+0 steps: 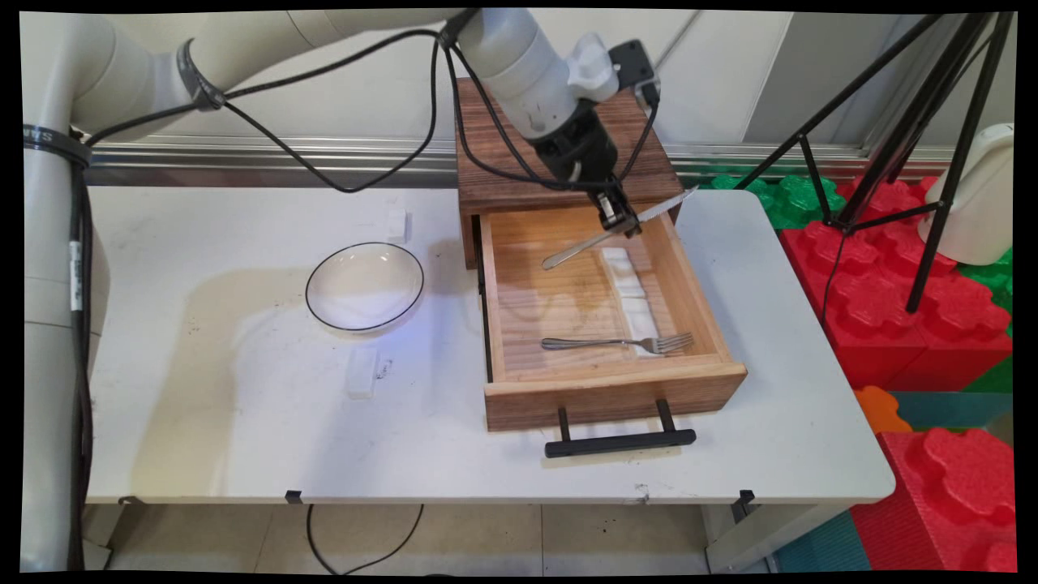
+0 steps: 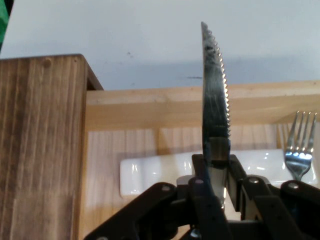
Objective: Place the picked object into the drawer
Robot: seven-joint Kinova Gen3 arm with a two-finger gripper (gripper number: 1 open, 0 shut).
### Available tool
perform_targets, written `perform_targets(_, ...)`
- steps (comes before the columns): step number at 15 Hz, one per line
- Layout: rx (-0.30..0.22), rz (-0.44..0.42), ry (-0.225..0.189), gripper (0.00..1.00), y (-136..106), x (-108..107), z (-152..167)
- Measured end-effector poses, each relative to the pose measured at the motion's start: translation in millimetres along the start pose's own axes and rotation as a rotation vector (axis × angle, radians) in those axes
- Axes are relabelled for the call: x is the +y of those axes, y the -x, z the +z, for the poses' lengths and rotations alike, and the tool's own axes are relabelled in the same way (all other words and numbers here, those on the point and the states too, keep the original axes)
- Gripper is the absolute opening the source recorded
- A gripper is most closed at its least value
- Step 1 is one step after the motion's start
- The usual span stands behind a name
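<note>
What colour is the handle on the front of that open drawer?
Black. The drawer handle is a black bar on two black posts, against the white table top; the main view shows it best.

Shiny serrated metal knife (image 2: 215, 95), grained matt wood drawer (image 1: 610, 388), glossy white rest (image 1: 631, 284).

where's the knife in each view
Main view: the knife is upper centre, held in the gripper over the back of the open drawer, blade tip pointing right past the drawer's wall.
Hand view: the knife stands centre, serrated blade rising from the jaws.
Shared landmark: the fork, at the drawer's front in the main view, at the right edge in the hand view.
</note>
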Motion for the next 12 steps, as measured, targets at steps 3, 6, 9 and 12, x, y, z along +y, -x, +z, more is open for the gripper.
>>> perform_targets(3,-0.01,0.0,0.004,0.0,7.3,-1.3,11.9)
perform_targets(6,-0.024,-0.001,0.007,0.0,15.3,-2.6,24.6)
perform_targets(9,-0.042,-0.001,0.009,0.0,24.0,-3.9,36.8)
perform_targets(12,-0.064,0.001,0.01,0.0,33.2,-4.8,46.1)
